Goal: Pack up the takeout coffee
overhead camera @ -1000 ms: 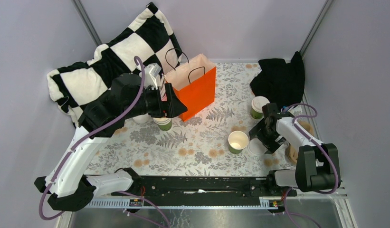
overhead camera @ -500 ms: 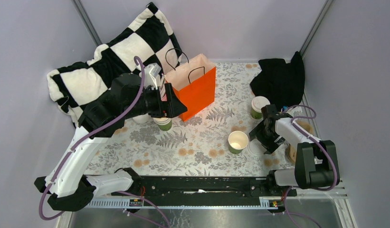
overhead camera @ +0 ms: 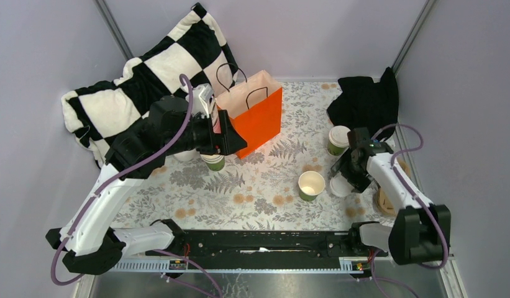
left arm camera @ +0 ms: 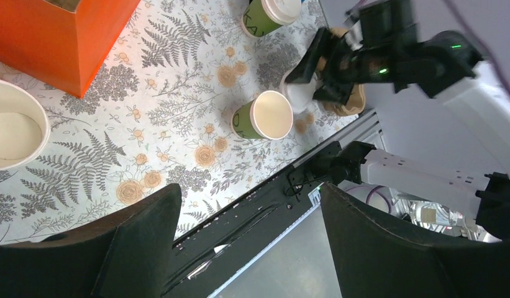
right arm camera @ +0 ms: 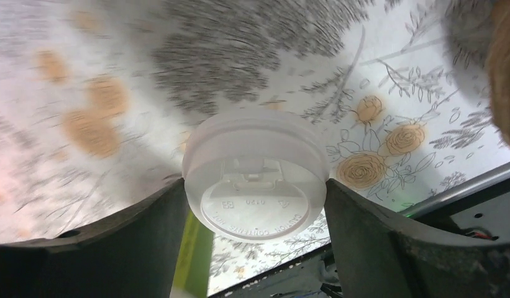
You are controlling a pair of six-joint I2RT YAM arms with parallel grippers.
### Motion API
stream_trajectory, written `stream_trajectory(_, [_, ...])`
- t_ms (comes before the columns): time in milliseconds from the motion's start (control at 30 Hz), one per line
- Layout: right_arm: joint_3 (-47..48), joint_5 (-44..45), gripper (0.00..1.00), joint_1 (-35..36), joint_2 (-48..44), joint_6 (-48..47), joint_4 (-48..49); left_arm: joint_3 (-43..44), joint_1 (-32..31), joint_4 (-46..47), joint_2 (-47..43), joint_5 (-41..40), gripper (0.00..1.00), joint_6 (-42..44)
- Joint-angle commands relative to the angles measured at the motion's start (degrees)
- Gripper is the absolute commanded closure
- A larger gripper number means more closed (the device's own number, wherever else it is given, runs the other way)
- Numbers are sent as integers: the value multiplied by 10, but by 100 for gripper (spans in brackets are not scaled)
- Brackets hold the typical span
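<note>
The fern-print table [overhead camera: 252, 192] carries a checked pillow [overhead camera: 146, 68] at 10 o'clock, an orange bag [overhead camera: 255, 118] at 12 and a black cloth [overhead camera: 364, 102] at 2. The left claw [overhead camera: 230, 141] hangs at the bag's 8 o'clock, its fingers wide apart and empty. The right claw [right arm camera: 255, 186] is clamped on a white lid [overhead camera: 340, 186], just beside the open green cup [overhead camera: 311, 185], at its 3 o'clock. A lidded green cup [overhead camera: 338, 139] stands upright at 12 o'clock of that lid.
</note>
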Motion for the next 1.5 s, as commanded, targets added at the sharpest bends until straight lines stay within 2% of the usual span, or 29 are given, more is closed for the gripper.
stream_trajectory(0, [119,-11,19,11,-72,-106,-84,-15,-17,34,13,5,14,0])
stream_trajectory(133, [219,-40,18,105,-80,-142,-116,-45,-44,66,22,5,14,-16])
stream_trajectory(267, [280,-44,16,194,-37,-137,-158,-54,-83,77,46,-10,14,-20])
stream_trajectory(567, [265,-54,12,294,26,-116,-149,-60,-135,77,75,-38,15,-30])
stream_trajectory(967, [279,9,9,309,81,-113,-181,-64,-141,75,72,-47,15,-34])
stream_trajectory(1233, [298,-5,7,309,74,-123,-171,-60,-141,73,80,-47,15,-29])
stream_trajectory(1367, [285,-7,12,310,78,-122,-169,-56,-141,73,87,-44,15,-25])
stream_trajectory(1467, [282,32,18,310,78,-105,-199,-51,-141,72,90,-44,15,-23])
